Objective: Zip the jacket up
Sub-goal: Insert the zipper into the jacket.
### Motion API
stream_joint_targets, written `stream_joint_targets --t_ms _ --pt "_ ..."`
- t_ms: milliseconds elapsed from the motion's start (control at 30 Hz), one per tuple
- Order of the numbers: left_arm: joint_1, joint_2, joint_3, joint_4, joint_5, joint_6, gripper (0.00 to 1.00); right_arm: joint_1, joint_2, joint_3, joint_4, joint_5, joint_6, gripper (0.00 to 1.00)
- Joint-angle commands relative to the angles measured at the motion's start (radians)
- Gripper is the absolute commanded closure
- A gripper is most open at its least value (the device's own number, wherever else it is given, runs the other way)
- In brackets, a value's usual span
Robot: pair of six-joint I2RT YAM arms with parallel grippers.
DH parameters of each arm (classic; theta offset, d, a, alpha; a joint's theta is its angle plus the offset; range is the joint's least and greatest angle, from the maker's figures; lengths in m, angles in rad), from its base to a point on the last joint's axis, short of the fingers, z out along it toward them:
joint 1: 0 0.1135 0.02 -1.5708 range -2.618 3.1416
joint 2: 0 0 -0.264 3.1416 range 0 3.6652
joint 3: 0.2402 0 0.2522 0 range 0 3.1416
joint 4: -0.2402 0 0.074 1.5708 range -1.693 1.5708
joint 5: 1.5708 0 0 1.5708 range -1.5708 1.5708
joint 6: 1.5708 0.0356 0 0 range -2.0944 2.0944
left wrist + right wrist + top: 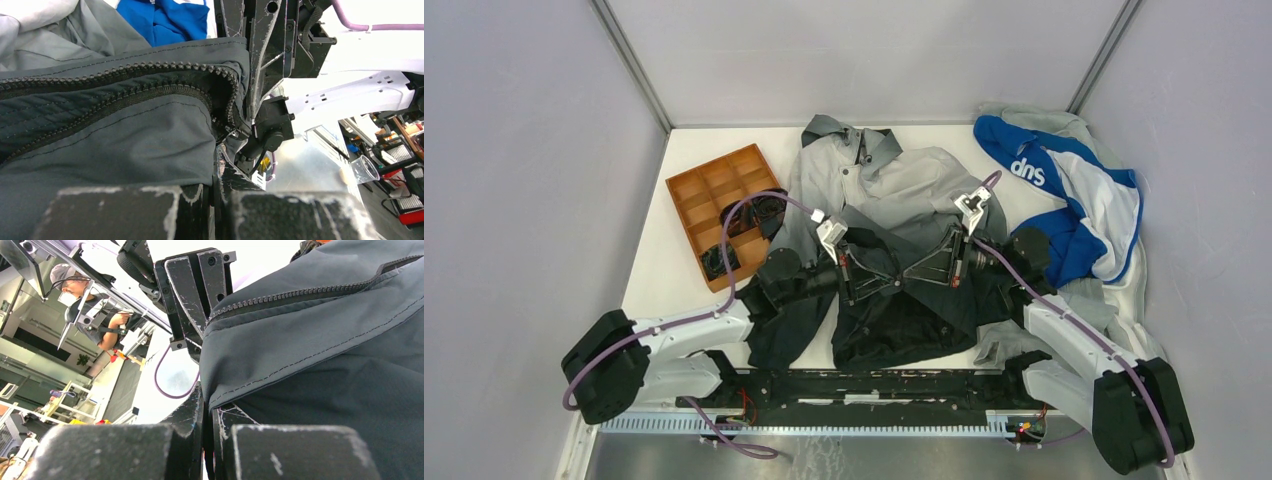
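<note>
The jacket [894,190] spans between the left tool [887,285] and right tool [915,277], each clamped on its zipper edge.

Both arms reach forward from their bases and bend inward, so the left gripper [886,283] and the right gripper [916,275] face each other tip to tip, close together. Each has its fingers pressed closed, pinching a fold of the jacket [894,190].
</note>
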Motion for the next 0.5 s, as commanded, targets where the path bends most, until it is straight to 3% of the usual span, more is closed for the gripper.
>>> stream_joint_targets --t_ms 0,67,133,467 --pt "-0.002 0.024 0.007 -0.072 0.083 -0.033 0.98 -0.001 -0.005 0.035 -0.063 0.079 -0.092 1.00" --pt "0.000 0.014 -0.008 -0.052 0.079 -0.056 0.98 -0.002 -0.007 0.081 -0.354 0.111 -0.298 1.00" --pt "0.007 0.011 -0.015 -0.058 0.087 -0.083 0.98 -0.010 -0.007 0.092 -0.485 0.143 -0.392 1.00" --pt "0.032 0.120 0.011 -0.130 0.170 -0.193 0.98 -0.031 0.026 0.053 -0.597 0.171 -0.491 0.98"
